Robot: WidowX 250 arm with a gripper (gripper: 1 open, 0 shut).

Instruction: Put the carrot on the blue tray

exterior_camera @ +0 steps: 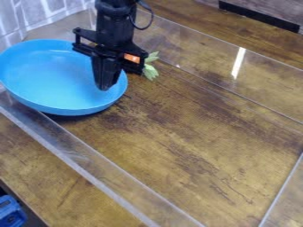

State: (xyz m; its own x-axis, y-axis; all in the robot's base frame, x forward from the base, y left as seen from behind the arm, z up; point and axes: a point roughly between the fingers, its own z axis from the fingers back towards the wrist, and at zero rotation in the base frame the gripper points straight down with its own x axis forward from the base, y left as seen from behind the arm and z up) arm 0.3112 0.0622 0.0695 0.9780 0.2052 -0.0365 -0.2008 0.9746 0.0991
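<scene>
The blue tray [42, 75] lies at the left of the wooden table. My gripper [108, 82] points straight down with its fingers together, their tips low over the tray's right inner side, and nothing shows between them. The carrot [147, 63] lies on the table just past the tray's right rim, behind the gripper. Only its light green top and a bit of orange show; the rest is hidden by the gripper body.
A low clear plastic wall [71, 151] runs along the front of the table and another [225, 49] crosses at the back right. A small blue object [6, 213] sits off the table at the bottom left corner.
</scene>
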